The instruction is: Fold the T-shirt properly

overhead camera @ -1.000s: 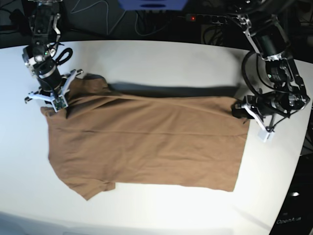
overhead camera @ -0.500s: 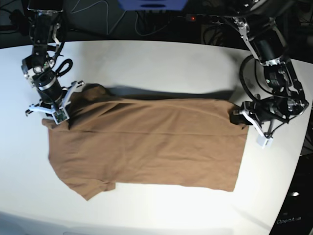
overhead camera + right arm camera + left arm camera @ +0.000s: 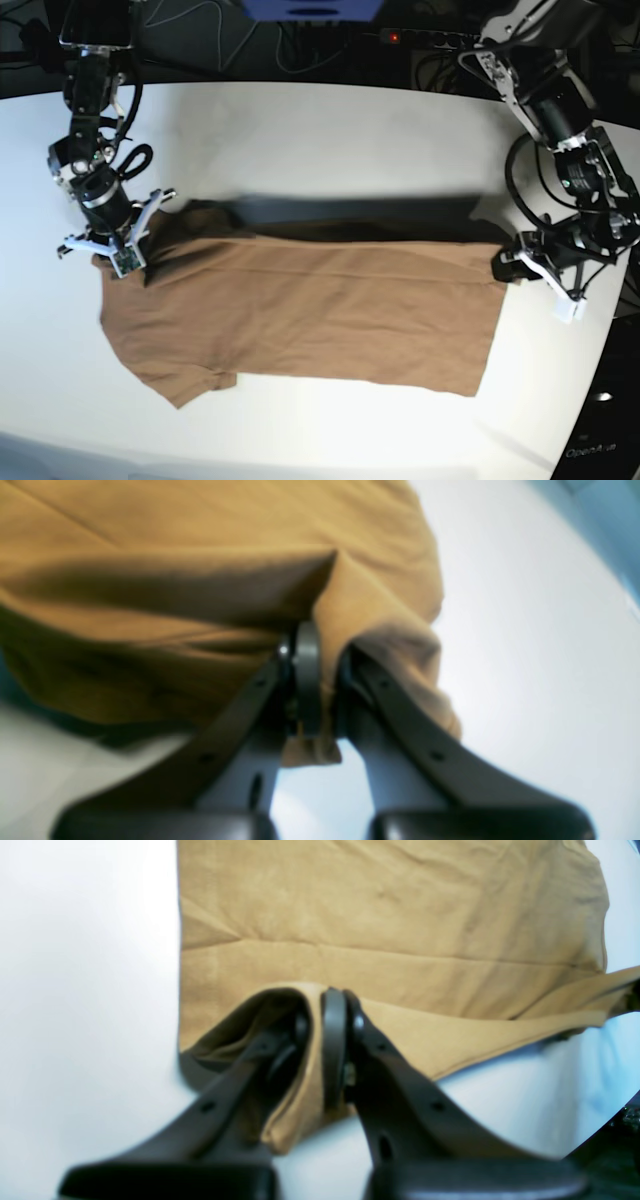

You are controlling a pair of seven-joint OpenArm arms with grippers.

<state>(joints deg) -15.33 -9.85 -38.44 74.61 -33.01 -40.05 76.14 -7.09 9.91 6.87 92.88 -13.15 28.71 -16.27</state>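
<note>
Left gripper (image 3: 327, 1040) is clamped on the T-shirt (image 3: 300, 315), jaws squeezed together w/ a fold of tan fabric bunched between them, and a bit of the pinched edge hangs down below the fingers. In the base view that's the gripper (image 3: 505, 268) on the right side, holding the far corner at the hem end of the shirt, just past the cloth's edge.

Right gripper (image 3: 320, 680) is same deal: closed on the shirt, fabric pinched between the pads and draped over one finger, w/ a small tab of cloth poking out underneath. Wrist pic is pretty blurry tbh but the grip is clear enough. In the base view it's the gripper (image 3: 120, 250) on the left, at the far shoulder/sleeve end.

So both arms have the far long edge of the shirt. That edge looks lifted off the table (image 3: 300, 130): there's a dark shadow band right behind it between the two grippers. The rest of the shirt lies flat-ish on the white table, spread sideways, w/ one short sleeve sticking out toward the near left corner. Few light creases running lengthwise across the body.

Behind the table it's dark, w/ cables (image 3: 300, 50) and a power strip w/ a red light (image 3: 397, 38) near the back edge.
</note>
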